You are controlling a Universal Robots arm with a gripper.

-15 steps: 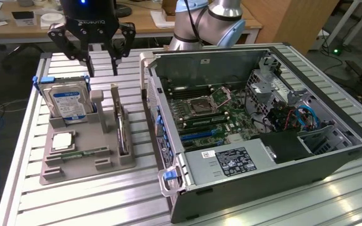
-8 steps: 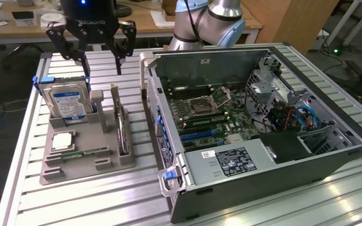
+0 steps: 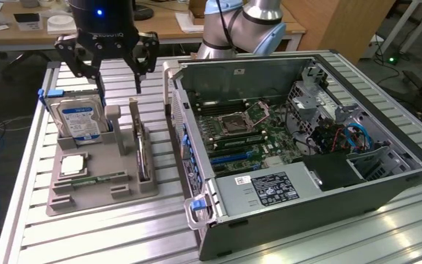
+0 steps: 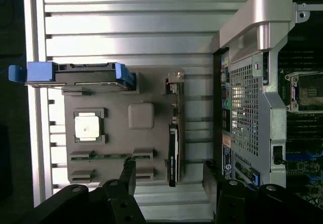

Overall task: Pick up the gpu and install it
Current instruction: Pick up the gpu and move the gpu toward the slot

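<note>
The gpu [image 3: 143, 160] stands on its edge in a slot of the grey parts holder [image 3: 101, 190], left of the open computer case [image 3: 299, 143] in the exterior view. In the wrist view the gpu [image 4: 173, 138] appears edge-on, a thin dark and green strip with its metal bracket end farthest from my fingers. My gripper [image 3: 118, 83] hangs above the gpu, open and holding nothing. In the wrist view my gripper [image 4: 169, 177] has its fingers spread to either side of the card's near end, well above it.
The holder also carries a hard drive [image 3: 79, 120] in a blue caddy, a square processor [image 3: 72, 165] and a memory stick [image 3: 94, 179]. The case's motherboard [image 3: 240, 132] lies exposed. A slatted metal table [image 3: 108, 236] holds everything. Desks stand behind.
</note>
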